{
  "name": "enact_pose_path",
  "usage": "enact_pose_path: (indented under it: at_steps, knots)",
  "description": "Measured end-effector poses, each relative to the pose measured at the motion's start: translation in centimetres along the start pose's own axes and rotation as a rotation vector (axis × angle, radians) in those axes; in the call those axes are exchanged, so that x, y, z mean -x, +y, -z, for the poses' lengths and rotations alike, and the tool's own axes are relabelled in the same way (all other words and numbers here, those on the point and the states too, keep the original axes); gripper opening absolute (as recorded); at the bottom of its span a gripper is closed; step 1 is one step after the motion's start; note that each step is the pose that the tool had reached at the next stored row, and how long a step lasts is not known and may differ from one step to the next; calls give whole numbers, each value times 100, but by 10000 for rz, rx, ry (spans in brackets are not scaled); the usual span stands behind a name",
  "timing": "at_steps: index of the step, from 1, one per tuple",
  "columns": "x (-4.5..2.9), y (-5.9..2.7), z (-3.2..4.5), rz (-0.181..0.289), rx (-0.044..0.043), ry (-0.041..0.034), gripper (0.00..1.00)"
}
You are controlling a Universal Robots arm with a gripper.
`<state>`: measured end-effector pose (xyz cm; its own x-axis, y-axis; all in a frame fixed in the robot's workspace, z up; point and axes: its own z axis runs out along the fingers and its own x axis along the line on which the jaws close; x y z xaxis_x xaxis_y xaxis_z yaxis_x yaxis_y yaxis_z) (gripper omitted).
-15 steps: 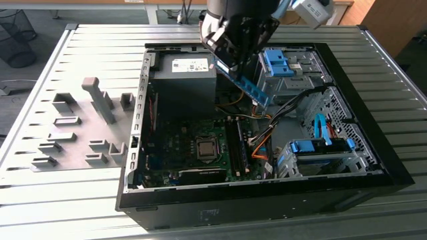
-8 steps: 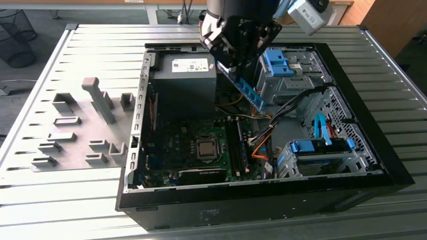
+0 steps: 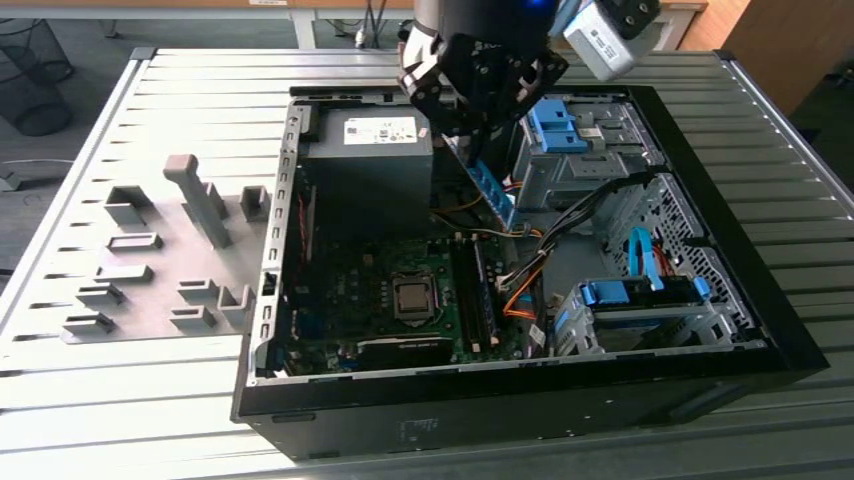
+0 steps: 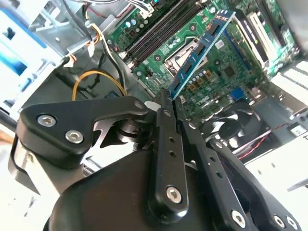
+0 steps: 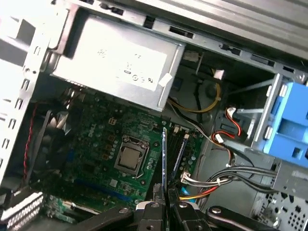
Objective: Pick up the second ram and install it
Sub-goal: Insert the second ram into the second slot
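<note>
My gripper (image 3: 471,150) hangs over the open computer case (image 3: 694,200) and is shut on the second ram (image 3: 495,196), a thin blue-green stick with dark chips. In the exterior view the stick slants down from the fingers toward the motherboard (image 3: 380,310). It hangs in the air over the board, near the dark ram slots (image 3: 475,300) beside the processor socket (image 3: 414,298). The second wrist view has the ram (image 4: 203,50) sticking out from between the black fingers (image 4: 165,113). Seen edge-on in the first wrist view, the ram (image 5: 164,159) lines up roughly with the slots (image 5: 181,150).
A grey power supply (image 3: 367,165) fills the case's far corner. Blue drive latches (image 3: 561,125) and a drive cage (image 3: 638,300) line the exterior view's right, with orange and black cables (image 3: 527,285) beside the slots. Grey fixture blocks (image 3: 160,265) stand on the slatted table left of the case.
</note>
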<state>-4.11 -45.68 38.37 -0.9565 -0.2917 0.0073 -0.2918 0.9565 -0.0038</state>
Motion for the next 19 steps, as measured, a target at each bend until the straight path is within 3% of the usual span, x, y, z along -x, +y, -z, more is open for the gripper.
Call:
enact_pose_path:
  at_steps: [16, 19]
  knots:
    - [0, 0, -89, -2919, -4, 21, 14]
    - [1, 0, -91, -3089, -5, 23, 14]
